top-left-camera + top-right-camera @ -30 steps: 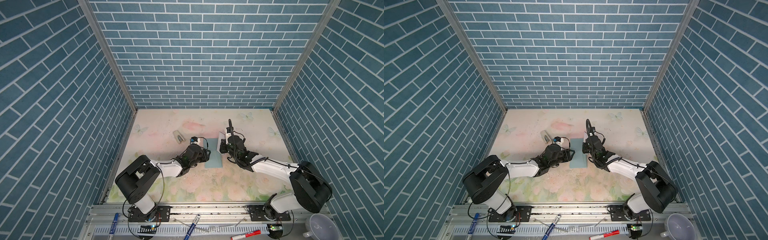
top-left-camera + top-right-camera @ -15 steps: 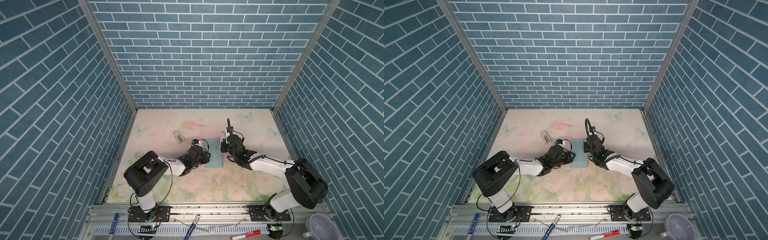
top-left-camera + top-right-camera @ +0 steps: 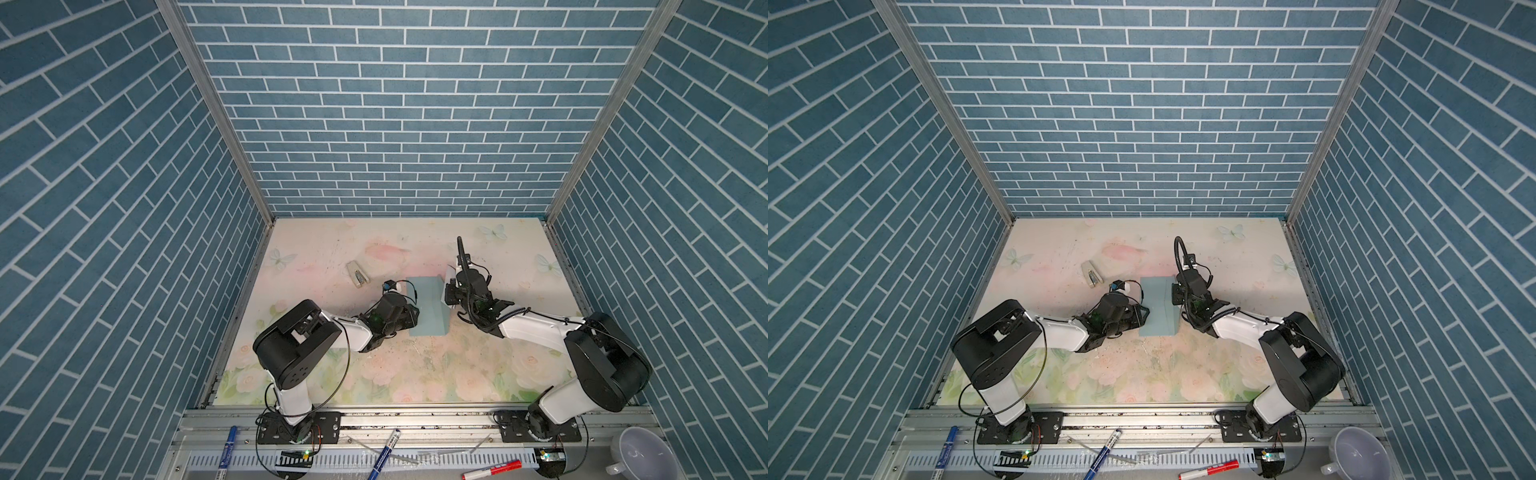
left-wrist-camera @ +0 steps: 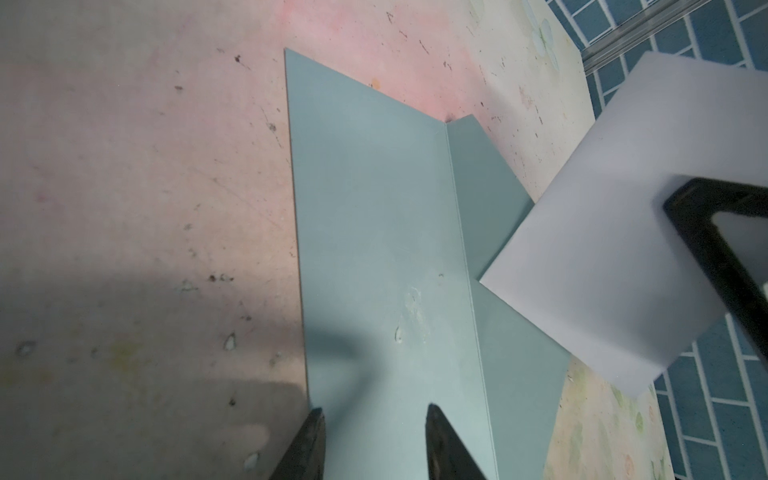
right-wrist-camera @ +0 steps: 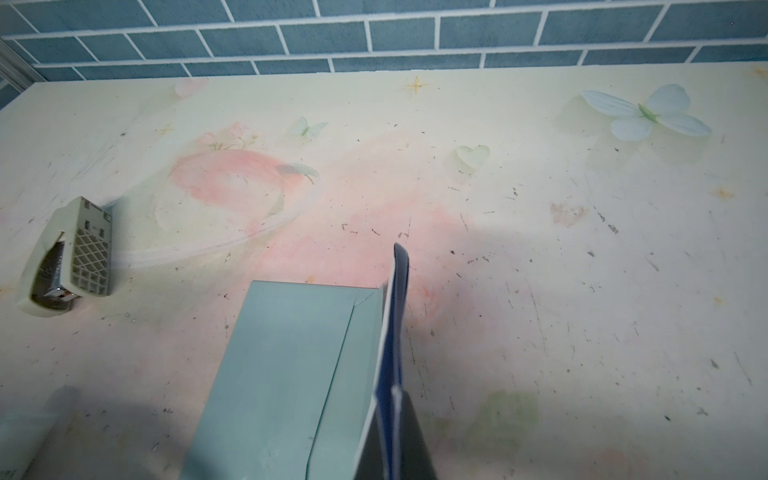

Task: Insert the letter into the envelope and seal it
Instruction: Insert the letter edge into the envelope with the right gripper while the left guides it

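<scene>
The teal envelope (image 3: pixel 428 309) (image 3: pixel 1158 309) lies flat mid-table, and its flap (image 4: pixel 490 208) is folded open toward the right arm. My left gripper (image 4: pixel 374 413) (image 3: pixel 413 316) sits low at the envelope's left edge with its jaws apart. One fingertip (image 4: pixel 316 415) is at the paper's edge and the other is over the envelope (image 4: pixel 374 249). The right gripper (image 5: pixel 392 399) (image 3: pixel 446 291) is shut on the folded letter (image 5: pixel 395 324), which is white with a dark blue border. The letter (image 4: pixel 615 249) stands on edge beside the flap (image 5: pixel 361 332).
A pale grey stapler (image 3: pixel 357 274) (image 5: pixel 66 257) lies behind and left of the envelope. Brick-patterned walls close in the table on three sides. Pens and a red marker (image 3: pixel 492 456) lie on the front rail, and a white cup (image 3: pixel 640 457) stands at its right end.
The left gripper's jaws have narrowed a little while staying at the envelope's left edge, and the left arm's elbow has swung rightward. The right gripper keeps its hold on the letter.
</scene>
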Available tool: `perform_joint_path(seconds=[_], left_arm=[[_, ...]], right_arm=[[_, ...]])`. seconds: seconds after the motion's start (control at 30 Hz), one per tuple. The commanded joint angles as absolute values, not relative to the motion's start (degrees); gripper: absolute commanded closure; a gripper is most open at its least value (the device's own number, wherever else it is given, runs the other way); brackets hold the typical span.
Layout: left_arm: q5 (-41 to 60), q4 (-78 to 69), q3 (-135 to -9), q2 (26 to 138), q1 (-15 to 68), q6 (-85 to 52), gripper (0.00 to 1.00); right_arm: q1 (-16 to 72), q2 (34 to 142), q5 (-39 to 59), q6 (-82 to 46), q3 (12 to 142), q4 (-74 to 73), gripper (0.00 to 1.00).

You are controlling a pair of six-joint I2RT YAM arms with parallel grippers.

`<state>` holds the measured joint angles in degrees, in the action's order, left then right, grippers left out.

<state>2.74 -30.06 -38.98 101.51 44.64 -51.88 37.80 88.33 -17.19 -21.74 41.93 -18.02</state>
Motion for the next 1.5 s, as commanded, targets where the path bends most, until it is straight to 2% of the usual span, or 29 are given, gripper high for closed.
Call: perform_joint_path(seconds=[0.0, 0.6, 1.47], left_arm=[[2.20, -30.81, -38.89, 102.50, 44.82, -52.05, 0.60], [2.46, -32.61, -38.15, 104.22, 44.82, -53.00, 0.60], [2.55, -35.05, -37.27, 105.89, 44.82, -53.93, 0.60]], right_arm=[[37.20, 89.51, -16.57, -23.88, 40.25, -18.54, 1.00], [34.88, 92.19, -11.13, -28.65, 36.56, -22.32, 1.00], [34.81, 97.92, -3.74, -30.55, 39.96, -22.36, 1.00]])
